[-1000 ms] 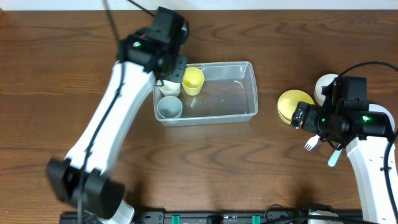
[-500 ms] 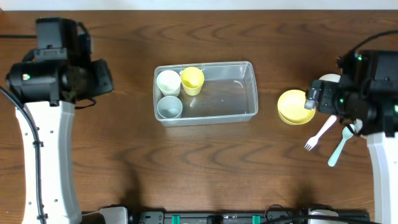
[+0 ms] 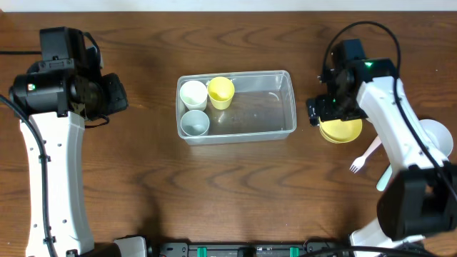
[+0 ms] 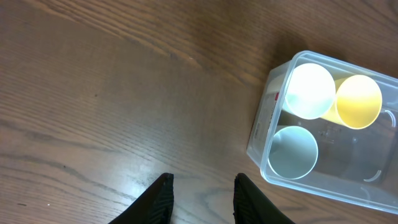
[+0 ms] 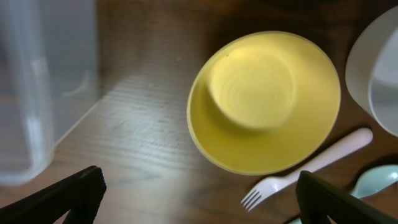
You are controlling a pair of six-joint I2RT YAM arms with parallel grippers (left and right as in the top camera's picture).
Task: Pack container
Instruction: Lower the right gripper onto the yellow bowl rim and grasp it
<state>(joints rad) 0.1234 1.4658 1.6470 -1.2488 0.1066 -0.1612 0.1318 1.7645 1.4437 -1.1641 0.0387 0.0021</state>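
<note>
Left jaws narrow, empty, withdrawn to 9 o'clock of clear rectangular plastic container (image 3: 235, 74); right jaws wide, moved above round yellow bowl (image 5: 264, 102): likely next item.

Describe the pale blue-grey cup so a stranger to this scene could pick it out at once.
Start at the clear plastic rectangular tub in the middle of the dark wooden table. Three cups stand at its left end. The pale blue-grey cup is alone in the row nearer the robot; the white cup and yellow cup stand behind it.
</note>
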